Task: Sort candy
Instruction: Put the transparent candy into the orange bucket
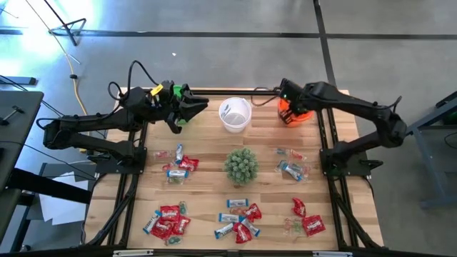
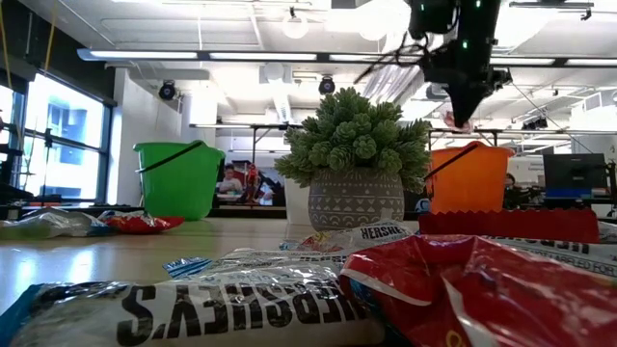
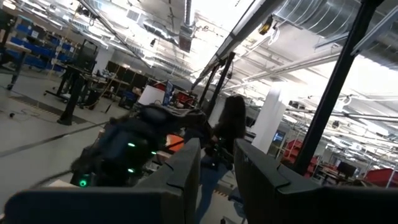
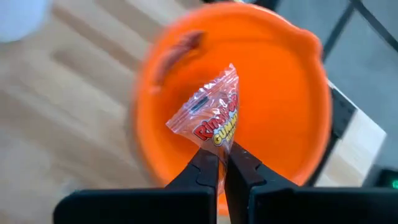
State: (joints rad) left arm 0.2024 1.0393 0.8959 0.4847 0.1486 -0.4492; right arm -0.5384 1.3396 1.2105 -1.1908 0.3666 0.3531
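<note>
The right gripper (image 4: 222,155) hangs directly over the orange cup (image 4: 286,106) at the table's far right corner, its fingers pinched on the corner of a clear-wrapped candy (image 4: 210,112) with red and yellow print, which dangles above the cup's open mouth. In the high view that gripper (image 1: 287,95) sits right over the orange cup (image 1: 296,114).

The left gripper (image 1: 193,108) is raised near the far left of the table, over the green cup (image 1: 176,91); its fingers (image 3: 186,171) stand slightly apart with nothing between them.

Between the two cups stands a white cup (image 1: 235,114), and in front of it, mid-table, a spiky green plant (image 1: 241,165). From table height the plant (image 2: 355,159) in its patterned pot blocks the middle of the far edge, with the green cup (image 2: 178,178) to one side and the orange cup (image 2: 468,178) to the other.

The rest of the candy lies in loose heaps on the wooden table (image 1: 207,143): a mixed heap (image 1: 178,163) left of the plant, blue wrappers (image 1: 291,165) to its right, and three heaps along the near edge (image 1: 168,220), (image 1: 240,220), (image 1: 305,220).
</note>
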